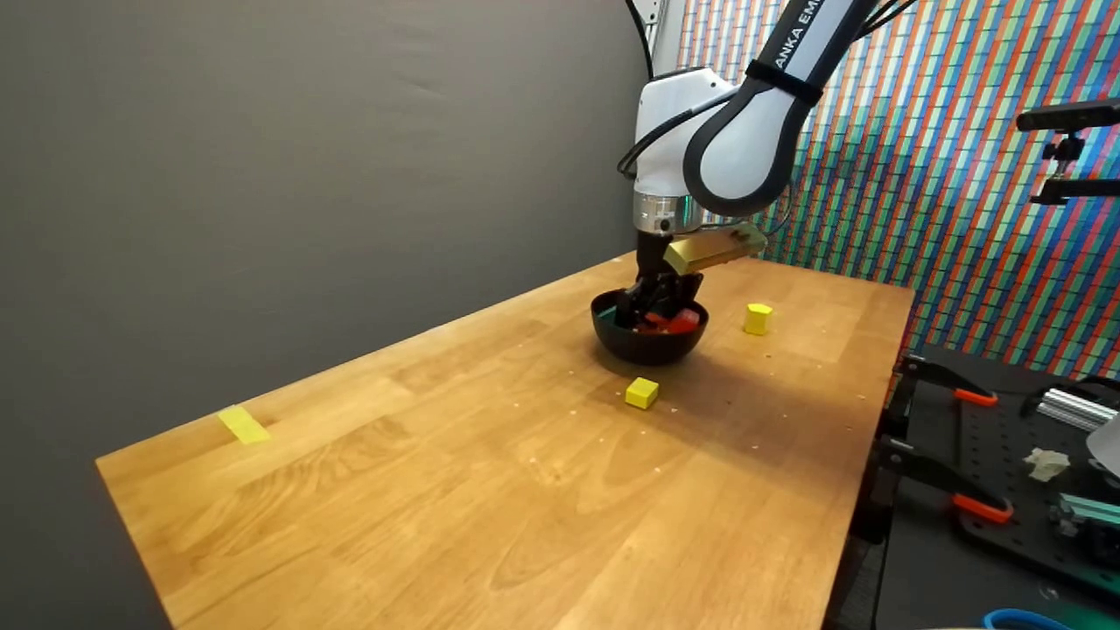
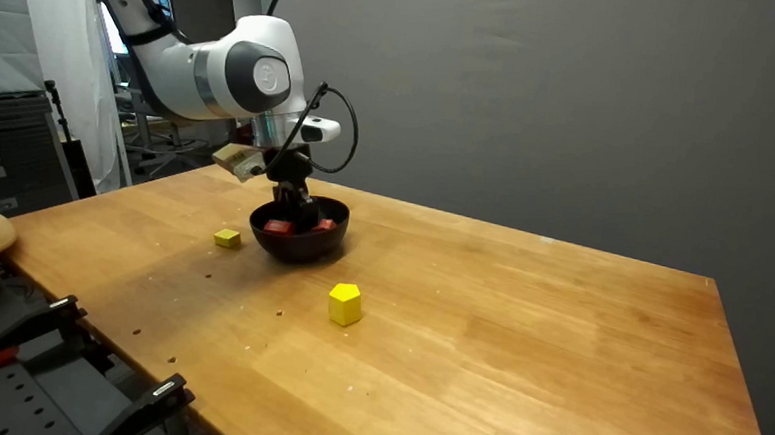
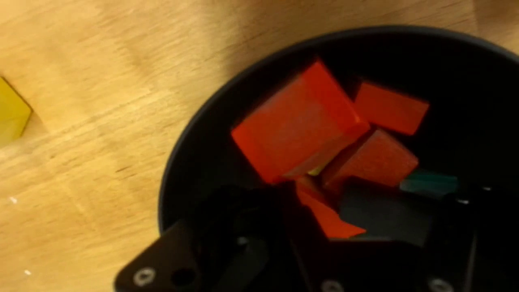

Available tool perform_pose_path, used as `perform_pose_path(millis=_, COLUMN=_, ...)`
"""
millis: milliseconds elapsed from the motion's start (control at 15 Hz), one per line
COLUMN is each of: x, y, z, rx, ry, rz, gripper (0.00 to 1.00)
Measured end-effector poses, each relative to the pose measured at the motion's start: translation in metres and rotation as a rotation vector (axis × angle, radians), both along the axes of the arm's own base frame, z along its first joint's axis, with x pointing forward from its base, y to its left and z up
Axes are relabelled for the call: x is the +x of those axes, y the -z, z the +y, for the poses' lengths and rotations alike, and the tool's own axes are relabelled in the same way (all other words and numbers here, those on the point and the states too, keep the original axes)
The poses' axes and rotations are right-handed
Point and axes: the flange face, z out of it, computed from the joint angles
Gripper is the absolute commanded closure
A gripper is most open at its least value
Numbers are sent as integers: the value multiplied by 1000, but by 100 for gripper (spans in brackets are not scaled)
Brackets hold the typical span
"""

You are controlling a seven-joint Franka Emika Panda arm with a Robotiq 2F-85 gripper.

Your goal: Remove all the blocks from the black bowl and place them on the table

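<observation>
Red blocks [image 3: 300,125] in the bowl [image 1: 647,347], my gripper [image 1: 652,306] among them, likely picking, clamped or apart I can't tell; next, secure one, lift.

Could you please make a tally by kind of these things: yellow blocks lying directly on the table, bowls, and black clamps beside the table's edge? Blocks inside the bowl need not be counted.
Yellow blocks directly on the table: 2
Black bowl: 1
Black clamps beside the table's edge: 2
Total: 5
</observation>
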Motion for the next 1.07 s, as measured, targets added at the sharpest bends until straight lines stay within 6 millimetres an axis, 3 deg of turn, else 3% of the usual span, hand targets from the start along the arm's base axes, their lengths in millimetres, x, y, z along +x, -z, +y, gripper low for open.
perform_pose_path(millis=267, x=3, y=-15, z=6, rx=32, ry=17, rz=-31, gripper=83)
perform_pose_path(millis=667, x=5, y=-81, z=-1, rx=67, ry=35, rz=-137, gripper=78)
perform_pose_path(millis=733, x=4, y=-90, z=-2, rx=72, ry=38, rz=-151, gripper=57)
perform_pose_path(millis=867, x=2, y=-100, z=-5, rx=82, ry=49, rz=-165, gripper=45)
perform_pose_path(millis=1067, x=-3, y=-98, z=-9, rx=112, ry=78, rz=-153, gripper=19)
